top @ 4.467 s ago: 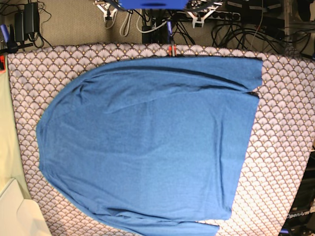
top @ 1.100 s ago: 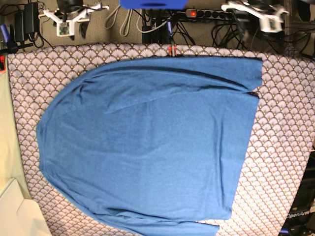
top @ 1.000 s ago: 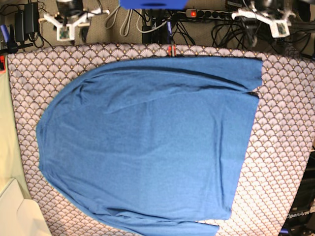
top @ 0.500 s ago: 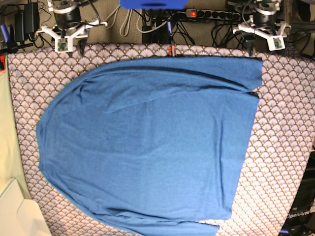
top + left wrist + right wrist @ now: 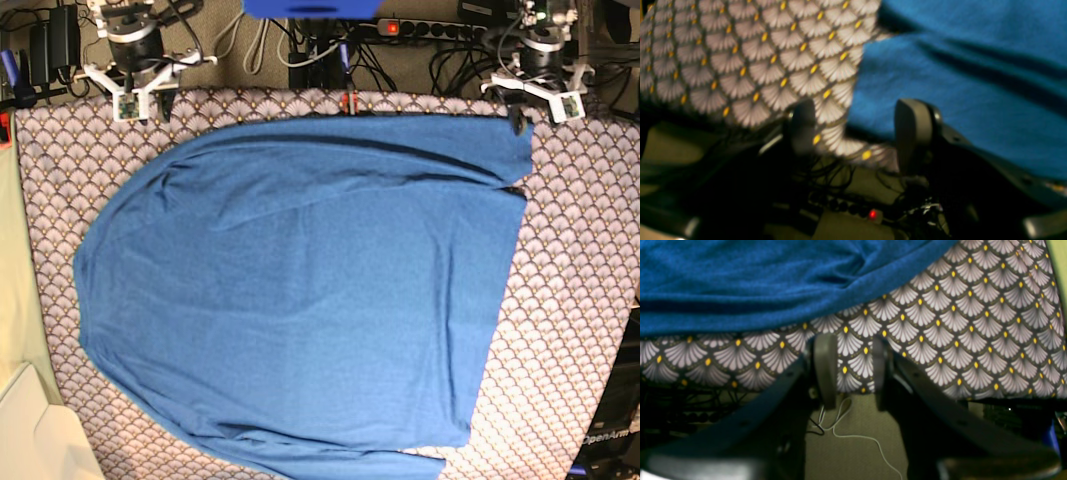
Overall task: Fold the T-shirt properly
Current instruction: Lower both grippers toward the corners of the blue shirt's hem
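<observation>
Scalloped table cover (image 5: 580, 300) carries the T-shirt (image 5: 300, 300); left gripper (image 5: 853, 133) and right gripper (image 5: 848, 368) gape, empty.

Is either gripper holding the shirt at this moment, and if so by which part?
Neither. The left gripper and right gripper are both open over the table's edge, with the T-shirt lying flat and ungrasped.

Most of the scallop-patterned lavender-white table cover (image 5: 585, 260) is overlaid by the large plain medium-blue knit T-shirt (image 5: 300, 300); bare strips are left along the cover's edges; beyond the far edge, passage is obstructed by tangled black cables (image 5: 450, 60) and a black power strip (image 5: 425, 28); a cream-coloured box (image 5: 35, 435) is seen at one near corner.
</observation>
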